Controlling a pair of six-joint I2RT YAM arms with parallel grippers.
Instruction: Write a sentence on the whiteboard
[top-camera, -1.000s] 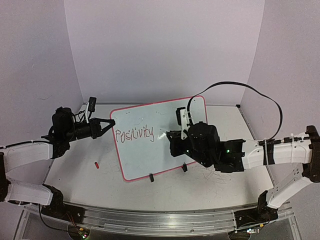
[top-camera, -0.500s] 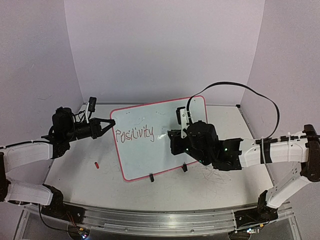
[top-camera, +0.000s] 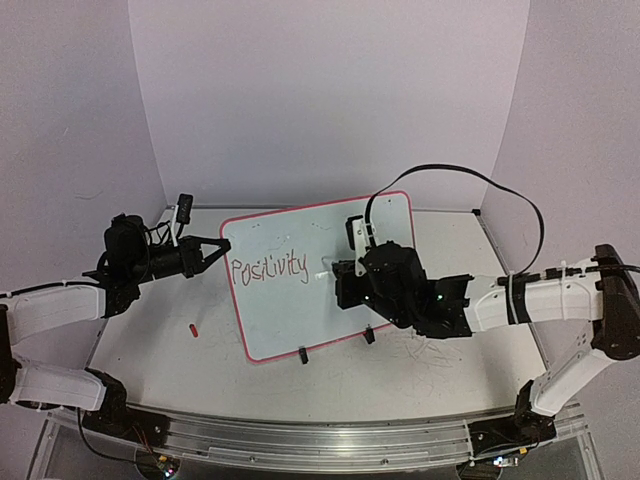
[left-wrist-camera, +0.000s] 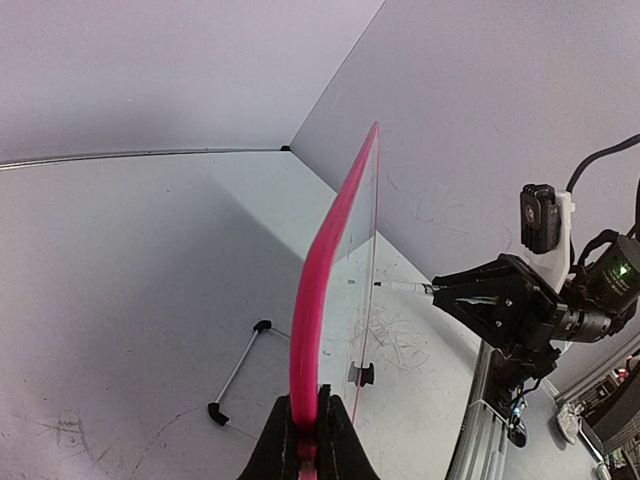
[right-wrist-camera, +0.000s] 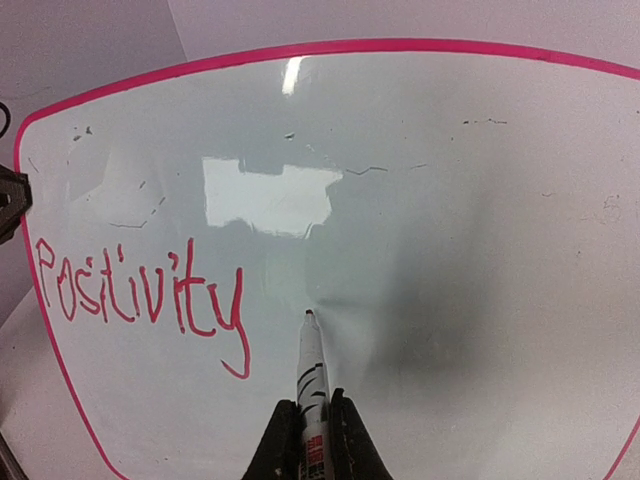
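Top view: board (top-camera: 285, 325) stands tilted on its clip feet. Text (top-camera: 268, 268) on board's left half reads "Positivity" only, the rest of the board is blank. L gripper (top-camera: 215, 246) is clamped on board's left edge, steadying it. R gripper (top-camera: 341, 272) is in front of board centre, pinching marker (top-camera: 325, 271), tip just right of the text. Small red bit (top-camera: 193, 328), prob the cap, lies on the table left of board, apart from it. L wrist view: fingers (left-wrist-camera: 335, 448) are squeezed onto the pink rim, board (left-wrist-camera: 318, 290) seen edge-on. Marker (left-wrist-camera: 405, 287) meets board face nearly square-on; tip looks touching, can't be sure. R wrist view: fingers (right-wrist-camera: 345, 445) are clenched round the marker barrel. Tip sits just right of the "y" tail, low on the text line, no new stroke there. Step, my read: word 1 done, R arm lining up to start word 2, so well short of a full sentence. Next move needs L grip firm so board doesn't rock, and a clear gap after the "y". R then needs light even pressure, strokes running right along the same line, w/ plenty of blank board that side.
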